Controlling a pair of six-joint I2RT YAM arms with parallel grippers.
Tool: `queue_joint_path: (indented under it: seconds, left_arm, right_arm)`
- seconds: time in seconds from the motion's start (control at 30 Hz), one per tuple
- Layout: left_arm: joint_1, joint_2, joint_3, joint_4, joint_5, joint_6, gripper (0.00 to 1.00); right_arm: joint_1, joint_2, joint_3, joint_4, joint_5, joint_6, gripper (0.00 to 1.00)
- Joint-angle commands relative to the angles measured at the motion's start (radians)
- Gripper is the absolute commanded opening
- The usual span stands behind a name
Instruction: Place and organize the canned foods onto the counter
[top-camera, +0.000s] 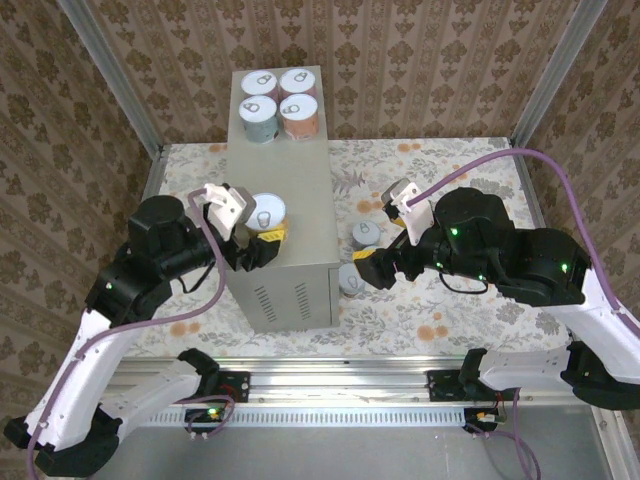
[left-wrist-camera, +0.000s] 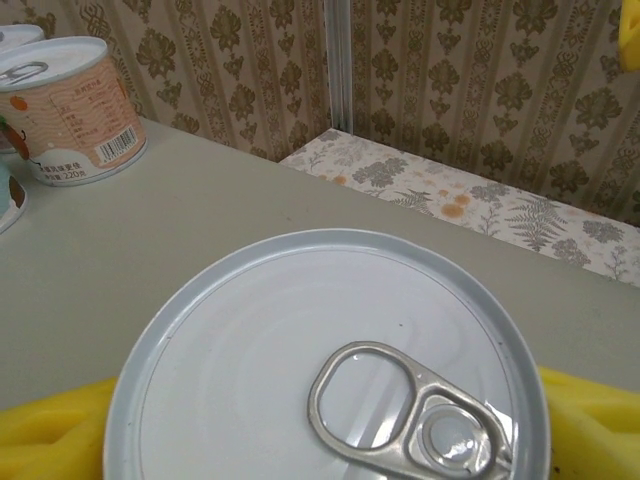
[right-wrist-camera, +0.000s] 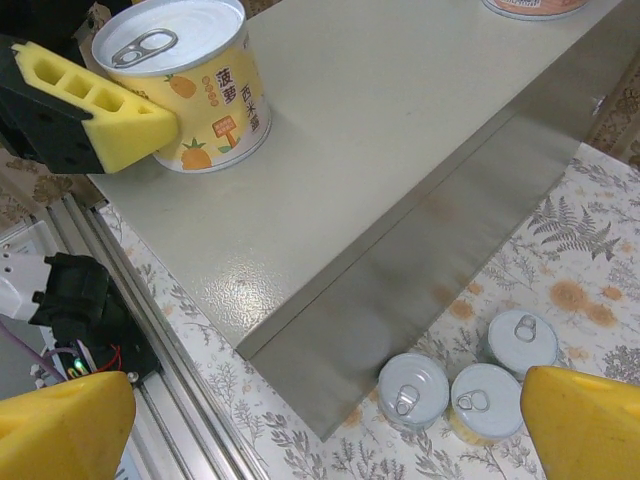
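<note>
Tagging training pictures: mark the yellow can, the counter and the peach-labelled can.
yellow can (right-wrist-camera: 215, 100): right wrist view, front label.
counter (right-wrist-camera: 400, 130): right wrist view, bare top.
peach-labelled can (left-wrist-camera: 70, 112): left wrist view, side label.

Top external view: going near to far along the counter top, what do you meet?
yellow-labelled can → bare counter top → teal can and orange-brown can side by side → far-left can and far-right can at the far edge.

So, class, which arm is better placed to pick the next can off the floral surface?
Probably right. The right fingers, open, hang above the three cans beside the counter; the left fingers flank the yellow can on top.
</note>
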Motion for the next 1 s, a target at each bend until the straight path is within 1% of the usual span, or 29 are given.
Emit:
queue_joint_path:
  seconds: [0.0,0.17,0.3,0.47,0.6,0.7,0.73,0.8,0.9,0.97]
  left_arm:
    - [0.009,-0.019,0.025,0.012,0.004,-0.005,0.81]
    - [0.014,-0.016,0.019,0.034,-0.039,0.003,0.76]
    - [0.022,0.010,0.017,0.077,-0.098,0.009,0.72]
    - [0.047,0.051,0.009,0.165,-0.168,0.027,0.70]
    - [0.101,0.100,0.017,0.222,-0.142,0.021,0.70]
    - [0.163,0.135,0.018,0.268,-0.086,-0.007,0.70]
    - [0.207,0.146,0.021,0.279,-0.062,-0.020,0.70]
    - [0.260,0.176,0.031,0.302,-0.014,-0.047,0.70]
    - [0.298,0.208,0.043,0.335,0.027,-0.066,0.70]
    - [0.303,0.234,0.066,0.332,0.039,-0.062,0.70]
  right_arm:
    - [-0.002,-0.015,-0.009,0.025,0.019,0.015,1.00]
    - [-0.002,-0.011,-0.005,0.028,0.017,0.012,1.00]
    - [-0.002,-0.011,-0.005,0.028,0.016,0.014,1.00]
    - [-0.002,-0.019,-0.018,0.032,0.016,0.012,1.00]
    - [-0.002,-0.018,-0.021,0.031,0.017,0.006,1.00]
    - [-0.002,-0.013,-0.015,0.026,0.017,0.001,1.00]
    - [-0.002,-0.012,-0.012,0.023,0.017,-0.003,1.00]
    - [-0.002,-0.010,-0.006,0.018,0.019,-0.006,1.00]
    - [-0.002,-0.014,-0.010,0.018,0.022,-0.007,1.00]
    - [-0.002,-0.017,-0.017,0.023,0.023,-0.009,1.00]
